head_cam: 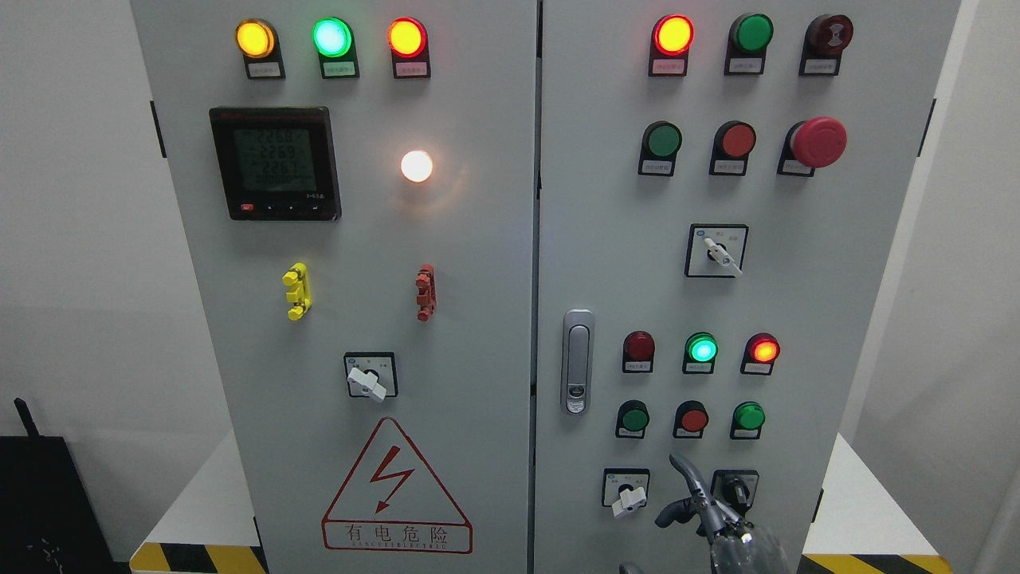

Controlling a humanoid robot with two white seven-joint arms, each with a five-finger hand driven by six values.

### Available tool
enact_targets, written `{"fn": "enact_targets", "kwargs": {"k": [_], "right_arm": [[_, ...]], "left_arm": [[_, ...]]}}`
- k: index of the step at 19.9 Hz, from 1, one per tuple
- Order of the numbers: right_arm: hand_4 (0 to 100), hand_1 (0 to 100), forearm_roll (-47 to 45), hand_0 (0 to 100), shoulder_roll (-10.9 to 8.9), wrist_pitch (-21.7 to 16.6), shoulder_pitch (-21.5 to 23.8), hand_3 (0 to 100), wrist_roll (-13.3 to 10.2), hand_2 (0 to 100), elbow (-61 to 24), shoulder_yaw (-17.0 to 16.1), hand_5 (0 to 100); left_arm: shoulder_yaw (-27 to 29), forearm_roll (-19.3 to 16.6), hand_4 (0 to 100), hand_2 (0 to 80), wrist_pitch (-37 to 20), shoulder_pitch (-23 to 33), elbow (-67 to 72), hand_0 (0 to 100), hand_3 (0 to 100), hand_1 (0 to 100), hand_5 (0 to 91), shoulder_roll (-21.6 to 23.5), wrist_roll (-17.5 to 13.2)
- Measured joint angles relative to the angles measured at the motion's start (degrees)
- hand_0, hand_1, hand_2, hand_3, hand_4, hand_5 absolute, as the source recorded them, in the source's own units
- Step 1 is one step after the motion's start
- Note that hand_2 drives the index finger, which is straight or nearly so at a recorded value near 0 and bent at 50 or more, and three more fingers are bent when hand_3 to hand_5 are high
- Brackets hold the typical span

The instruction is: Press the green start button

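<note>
A grey two-door control cabinet fills the head view. Its right door carries green push buttons at the upper row (664, 140) and in the low row at the left (635, 417) and right (749, 415), with a red button (692, 418) between the low ones. The labels are too small to read. My right hand (692, 501) comes up from the bottom edge right of the middle. One finger (682, 469) points up, its tip just below the red button and apart from the panel buttons. The other fingers are curled and hold nothing. The left arm is out of view.
A red mushroom stop button (819, 142) sticks out at the upper right. Rotary switches sit beside the hand (627, 493) and behind it (735, 488). A door handle (577, 360) is left of the low buttons. Lit indicator lamps include a green one (701, 349).
</note>
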Motion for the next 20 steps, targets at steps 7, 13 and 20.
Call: {"fn": "enact_targets", "kwargs": {"k": [7, 13, 20], "right_arm": [[66, 24, 3.4, 28, 0.06, 0.22, -2.89, 66, -0.11, 0, 2.12, -0.92, 73], [67, 22, 5.29, 26, 0.1, 0.29, -4.84, 68, -0.25, 0, 4.46, -1.17, 74], [67, 21, 6.73, 24, 0.15, 0.3, -6.45, 68, -0.28, 0, 6.87, -1.05, 74]], "left_arm": [[0.0, 0.0, 0, 0.0, 0.0, 0.02, 0.0, 12, 0, 56, 0.0, 0.0, 0.0], [0.0, 0.0, 0, 0.0, 0.0, 0.01, 0.0, 12, 0, 56, 0.0, 0.0, 0.0], [0.0, 0.0, 0, 0.0, 0.0, 0.0, 0.0, 12, 0, 56, 0.0, 0.0, 0.0]]}}
